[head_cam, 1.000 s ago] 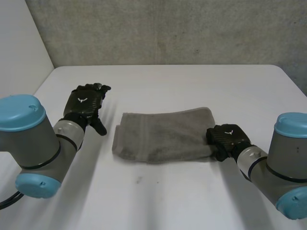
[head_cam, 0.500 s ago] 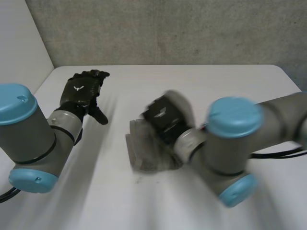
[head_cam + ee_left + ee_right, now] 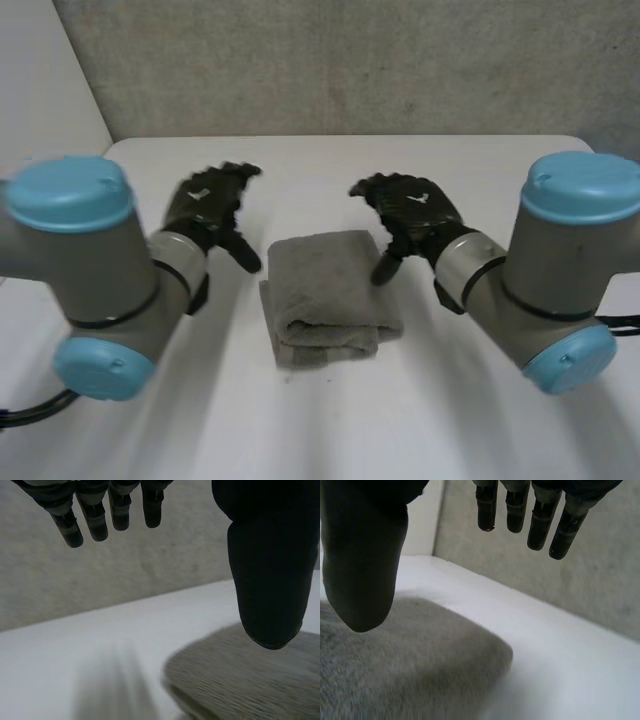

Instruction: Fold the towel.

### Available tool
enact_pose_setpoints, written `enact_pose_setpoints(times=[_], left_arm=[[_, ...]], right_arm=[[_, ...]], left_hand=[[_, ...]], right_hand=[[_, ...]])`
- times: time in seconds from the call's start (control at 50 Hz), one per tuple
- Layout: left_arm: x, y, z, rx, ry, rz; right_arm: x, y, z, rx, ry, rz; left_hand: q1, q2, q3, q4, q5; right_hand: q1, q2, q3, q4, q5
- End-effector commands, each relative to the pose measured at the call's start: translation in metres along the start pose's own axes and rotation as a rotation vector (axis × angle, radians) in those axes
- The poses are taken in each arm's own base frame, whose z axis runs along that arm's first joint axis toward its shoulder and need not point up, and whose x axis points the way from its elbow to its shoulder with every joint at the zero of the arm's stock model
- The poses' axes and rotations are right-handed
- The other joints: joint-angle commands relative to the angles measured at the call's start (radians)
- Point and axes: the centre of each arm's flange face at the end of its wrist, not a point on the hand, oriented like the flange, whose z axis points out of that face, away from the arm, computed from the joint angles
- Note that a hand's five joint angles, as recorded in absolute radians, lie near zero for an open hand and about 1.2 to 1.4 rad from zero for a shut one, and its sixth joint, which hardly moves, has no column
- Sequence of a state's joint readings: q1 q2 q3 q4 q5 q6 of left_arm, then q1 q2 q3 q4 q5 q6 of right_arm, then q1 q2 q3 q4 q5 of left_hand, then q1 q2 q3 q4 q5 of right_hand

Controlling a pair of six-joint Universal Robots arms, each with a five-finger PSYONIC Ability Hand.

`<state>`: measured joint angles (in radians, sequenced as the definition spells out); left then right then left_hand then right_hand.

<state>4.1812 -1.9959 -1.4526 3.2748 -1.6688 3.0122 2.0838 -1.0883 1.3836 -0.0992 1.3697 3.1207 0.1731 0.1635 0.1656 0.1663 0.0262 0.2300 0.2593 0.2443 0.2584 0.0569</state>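
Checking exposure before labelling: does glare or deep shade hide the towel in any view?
Head view: no glare, the grey towel stands out on the white table. Left wrist view: the dark thumb of the left hand covers part of the towel. Right wrist view: towel dim but visible beside the right hand.

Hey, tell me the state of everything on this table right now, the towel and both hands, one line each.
towel: folded into a compact stack, lying on the table, held by neither hand.
left hand: open, fingers relaxed, beside the towel, holding nothing.
right hand: open, fingers relaxed, at the towel's other side, holding nothing.
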Motion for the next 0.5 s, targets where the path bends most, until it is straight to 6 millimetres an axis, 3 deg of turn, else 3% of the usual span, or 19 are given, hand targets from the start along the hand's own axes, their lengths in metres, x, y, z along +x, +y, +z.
enact_pose_setpoints(times=[0.02,0.06,0.16,0.22,0.3,0.34,0.36,0.38,0.4,0.44,0.46,0.48,0.5], left_arm=[[0.032,0.042,0.005,-0.107,0.066,-0.006],[0.032,0.067,0.008,-0.168,0.042,0.009],[0.022,0.092,0.01,-0.232,-0.036,0.042],[0.021,0.091,0.009,-0.232,-0.05,0.045],[0.022,0.08,0.007,-0.208,-0.046,0.04],[0.023,0.07,0.006,-0.186,-0.043,0.035],[0.024,0.058,0.003,-0.158,-0.037,0.029],[0.026,0.044,0.001,-0.127,-0.031,0.023],[0.026,0.044,0.001,-0.127,-0.031,0.023],[0.026,0.011,-0.003,-0.05,-0.027,0.006],[0.026,0.011,-0.003,-0.049,-0.027,0.006],[0.027,-0.008,-0.006,-0.009,-0.024,0.0],[0.027,-0.008,-0.006,-0.009,-0.024,0.0]], right_arm=[[0.014,0.027,0.015,-0.139,0.022,0.063],[0.012,0.042,0.021,-0.206,0.013,0.074],[0.011,0.062,0.03,-0.271,0.003,0.034],[0.003,0.07,0.031,-0.299,-0.026,-0.046],[0.0,0.066,0.029,-0.295,-0.037,-0.108],[-0.003,0.045,0.023,-0.238,-0.041,-0.126],[-0.003,0.044,0.023,-0.237,-0.041,-0.126],[-0.004,0.027,0.017,-0.191,-0.037,-0.135],[-0.004,0.026,0.017,-0.191,-0.037,-0.136],[0.0,-0.01,0.005,-0.076,-0.01,-0.156],[0.0,-0.01,0.005,-0.075,-0.01,-0.156],[0.001,-0.029,-0.001,-0.007,0.009,-0.169],[0.004,-0.048,-0.008,0.058,0.044,-0.18]], left_hand=[[0.005,0.015,0.013,0.012,-0.022],[0.002,0.012,0.01,0.009,-0.025],[0.001,0.011,0.009,0.008,-0.026],[0.001,0.011,0.009,0.008,-0.026],[0.001,0.011,0.009,0.008,-0.026],[0.001,0.011,0.009,0.008,-0.026],[0.001,0.011,0.009,0.008,-0.026],[0.001,0.011,0.009,0.008,-0.026],[0.001,0.011,0.009,0.008,-0.026],[0.001,0.011,0.009,0.008,-0.026],[0.001,0.011,0.009,0.008,-0.026],[0.001,0.011,0.009,0.008,-0.026],[0.001,0.011,0.009,0.008,-0.026]], right_hand=[[-0.055,-0.085,-0.07,-0.084,-0.057],[-0.055,-0.085,-0.07,-0.084,-0.057],[-0.055,-0.085,-0.07,-0.084,-0.057],[-0.055,-0.085,-0.07,-0.084,-0.057],[-0.055,-0.085,-0.07,-0.084,-0.057],[-0.055,-0.085,-0.07,-0.084,-0.057],[-0.055,-0.085,-0.07,-0.084,-0.057],[-0.055,-0.085,-0.07,-0.084,-0.057],[-0.055,-0.085,-0.07,-0.084,-0.057],[-0.055,-0.085,-0.07,-0.084,-0.057],[-0.055,-0.085,-0.07,-0.084,-0.057],[-0.055,-0.085,-0.07,-0.084,-0.057],[-0.055,-0.085,-0.07,-0.084,-0.057]])
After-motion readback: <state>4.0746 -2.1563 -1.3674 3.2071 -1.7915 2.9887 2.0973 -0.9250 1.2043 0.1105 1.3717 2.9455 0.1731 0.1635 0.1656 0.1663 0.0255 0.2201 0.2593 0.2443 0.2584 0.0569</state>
